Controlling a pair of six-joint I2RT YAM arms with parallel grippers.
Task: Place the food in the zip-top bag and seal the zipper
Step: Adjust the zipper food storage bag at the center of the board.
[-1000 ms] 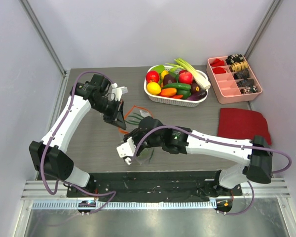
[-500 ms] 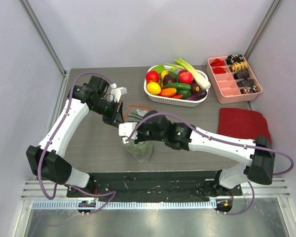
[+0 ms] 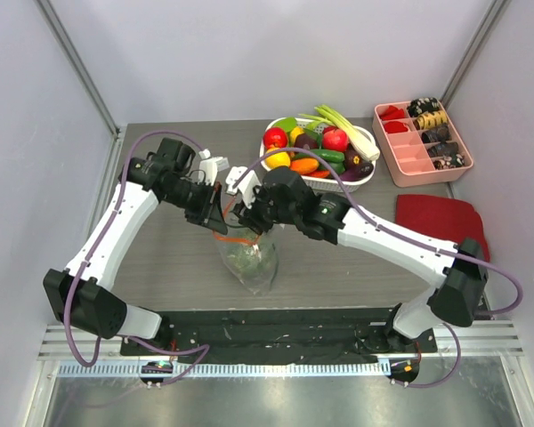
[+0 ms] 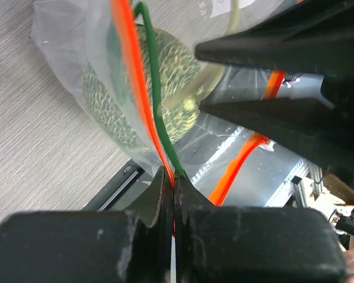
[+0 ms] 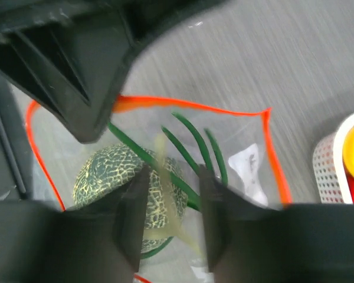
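left pincer [image 4: 174, 177]: clamped shut on the zipper [image 4: 131, 76] rim, hanging the zip-top bag [image 3: 247, 260] mouth-up over the desk [image 3: 169, 267]
right pincer [image 5: 174, 174]: jaws parted astride the opposite rim, at 3 o'clock, opening wider
food [image 5: 115, 183]: netted green head and stalks inside, sunk toward 6 o'clock
seal: not yet made

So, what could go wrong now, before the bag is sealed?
1. A green stem is pinched together with the zipper in the shut left pincer; it may block the seal.
2. The round head weighs on the bag, gripped only at its edge; the film might slip out.
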